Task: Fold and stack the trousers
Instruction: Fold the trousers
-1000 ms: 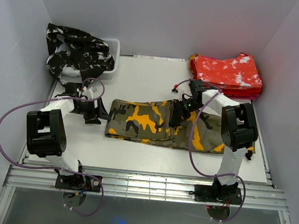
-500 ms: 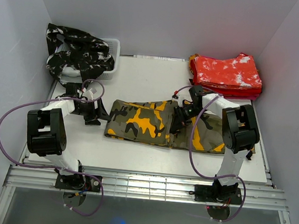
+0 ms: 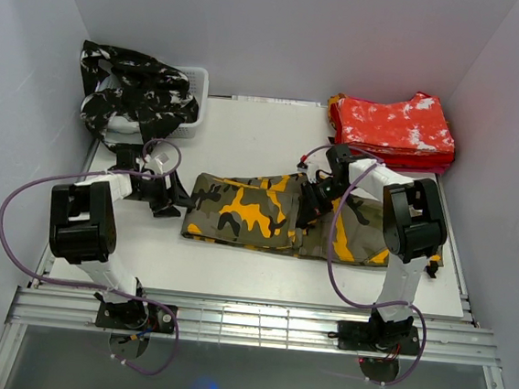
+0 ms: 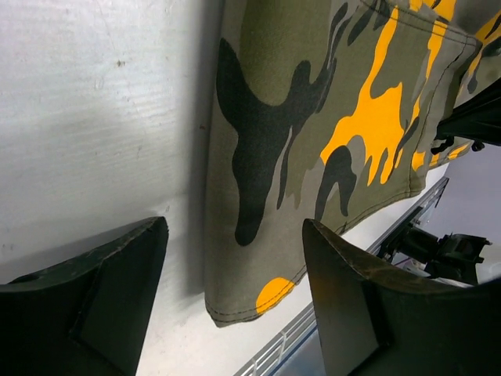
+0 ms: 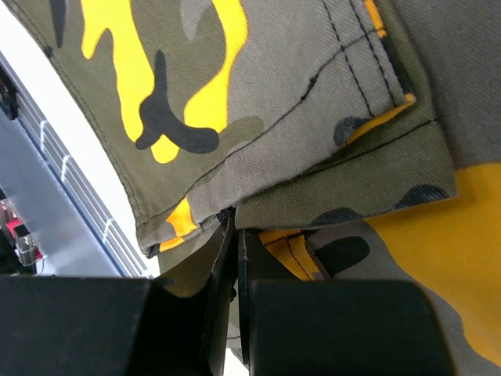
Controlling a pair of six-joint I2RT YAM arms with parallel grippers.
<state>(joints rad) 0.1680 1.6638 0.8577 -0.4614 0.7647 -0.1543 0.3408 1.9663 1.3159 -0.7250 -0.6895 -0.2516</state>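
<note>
All told, counted three lots of trousers on the white table (image 3: pixel 246 143). Found the olive trousers (image 3: pixel 244 210), patched orange-yellow and black, stretched left to right across the middle, folded lengthwise and lying mostly flat. Saw the red trousers (image 3: pixel 393 126), splashed with white, folded into a neat pile at the far right corner. Saw the black-and-white trousers (image 3: pixel 138 95) heaped loose over a white bin (image 3: pixel 198 76) at the far left corner, spilling over its sides.

Noted the left gripper (image 3: pixel 174 202) low over the table, just beside the left end of the olive trousers, jaws standing wide apart with nothing between them but the cloth's end below. From the left wrist, made out its two dark fingers (image 4: pixel 102 305) at the bottom of the view, bare table under one and a stitched corner of olive cloth reaching into the gap toward the other. Could not tell whether either finger touched cloth or table.

Noted the right gripper (image 3: pixel 306 210) down on the olive trousers, right of their middle, jaws brought together. From the right wrist, saw a seamed edge of the olive cloth run straight into the thin slit between the fingers (image 5: pixel 329 329), so took it as pinched there. Saw also, in that view, a hemmed upper layer lying over a lower layer with a broad orange patch, and the table's ribbed near edge beyond the cloth.
</note>
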